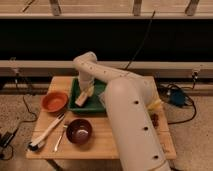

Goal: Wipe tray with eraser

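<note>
The green tray [97, 106] sits on the wooden table, behind the dark bowl. The tan eraser [82, 98] lies tilted in the tray's left part, against the tray floor. My gripper [85, 90] reaches down into the tray from the white arm and sits right on the eraser's upper end. The arm hides the tray's right half.
An orange bowl [54, 101] stands left of the tray. A dark bowl [79, 131] stands in front. A white-handled brush [46, 132] and a spoon [61, 137] lie at the front left. The table [107, 142] ends near the brush. A blue box [176, 96] lies on the floor at right.
</note>
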Robot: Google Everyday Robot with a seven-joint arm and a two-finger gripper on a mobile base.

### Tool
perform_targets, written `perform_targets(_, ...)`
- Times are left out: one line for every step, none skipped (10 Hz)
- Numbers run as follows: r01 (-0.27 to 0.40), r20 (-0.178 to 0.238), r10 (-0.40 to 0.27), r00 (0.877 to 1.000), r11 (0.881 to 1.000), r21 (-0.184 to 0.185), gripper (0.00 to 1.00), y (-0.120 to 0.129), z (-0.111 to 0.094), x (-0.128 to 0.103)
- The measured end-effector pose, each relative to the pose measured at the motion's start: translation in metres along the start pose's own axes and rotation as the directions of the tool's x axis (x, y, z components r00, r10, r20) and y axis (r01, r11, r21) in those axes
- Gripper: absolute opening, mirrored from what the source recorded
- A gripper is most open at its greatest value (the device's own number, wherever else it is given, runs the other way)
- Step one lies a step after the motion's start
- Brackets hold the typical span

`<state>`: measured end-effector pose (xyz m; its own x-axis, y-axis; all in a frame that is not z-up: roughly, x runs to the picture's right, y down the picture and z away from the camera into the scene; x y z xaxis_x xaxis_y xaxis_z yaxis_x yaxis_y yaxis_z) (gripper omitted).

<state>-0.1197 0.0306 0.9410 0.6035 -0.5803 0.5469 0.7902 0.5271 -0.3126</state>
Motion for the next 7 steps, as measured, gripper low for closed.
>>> perform_targets(0.016,0.007,-0.016,1.0,1.0,0.011,0.2,0.008,-0.006,-0.004)
perform_targets(0.017,0.01,-0.017,1.0,1.0,0.017,0.27,0.016,-0.01,-0.005)
perform_targets(0.007,0.01,-0.008,1.0,1.0,0.028,0.39,0.028,-0.016,-0.002)
perform_targets(0.001,0.006,-0.001,1.0,0.999,0.038,0.49,0.037,-0.024,0.003)
perform_targets(-0.002,0.004,0.002,1.0,0.999,0.045,0.6,0.047,-0.03,0.008)
perform_targets(-0.009,-0.001,0.009,1.0,0.999,0.049,0.71,0.057,-0.034,0.017)
perform_targets(-0.01,-0.002,0.01,1.0,0.998,0.055,0.77,0.062,-0.036,0.021)
